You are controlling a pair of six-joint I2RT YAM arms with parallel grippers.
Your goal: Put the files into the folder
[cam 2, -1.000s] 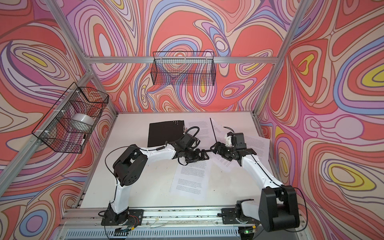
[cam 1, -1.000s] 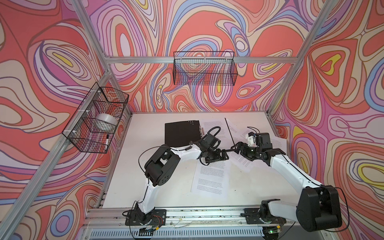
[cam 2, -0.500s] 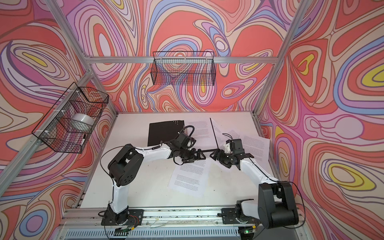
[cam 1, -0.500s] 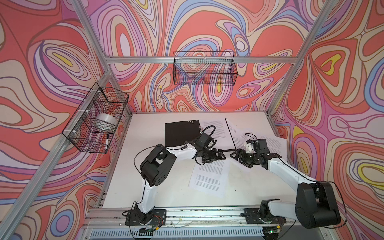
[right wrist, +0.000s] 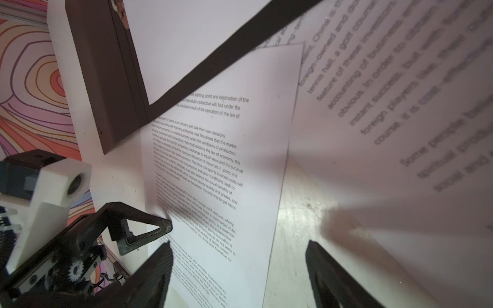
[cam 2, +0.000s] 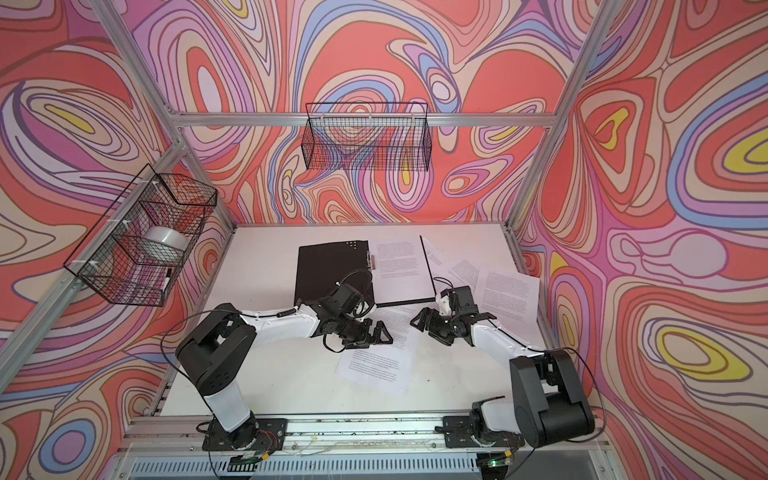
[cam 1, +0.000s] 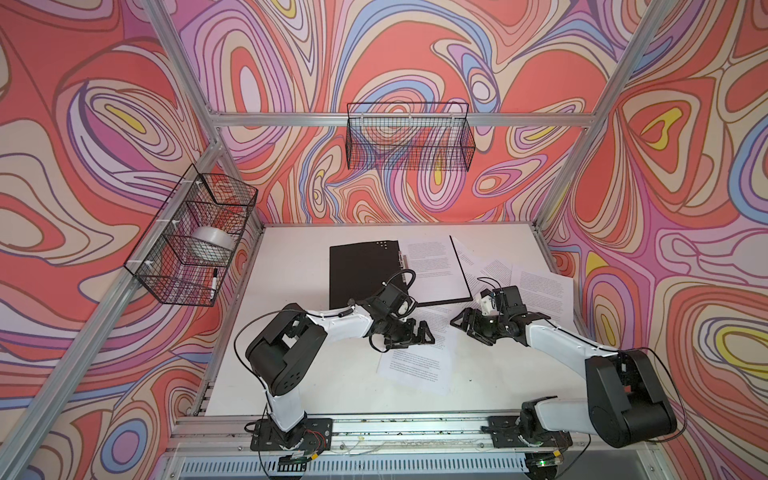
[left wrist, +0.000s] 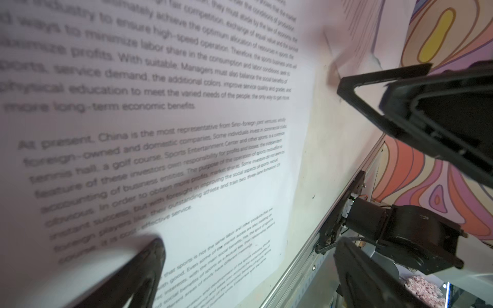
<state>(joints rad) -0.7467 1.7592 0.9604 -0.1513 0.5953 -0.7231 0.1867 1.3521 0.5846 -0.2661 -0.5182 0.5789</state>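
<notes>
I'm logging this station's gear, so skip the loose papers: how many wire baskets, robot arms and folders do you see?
Wire baskets: 2, the side-wall basket and the back-wall basket.
Robot arms: 2, the left arm and the right arm.
Folders: 1, the open folder.
Total: 5.
</notes>
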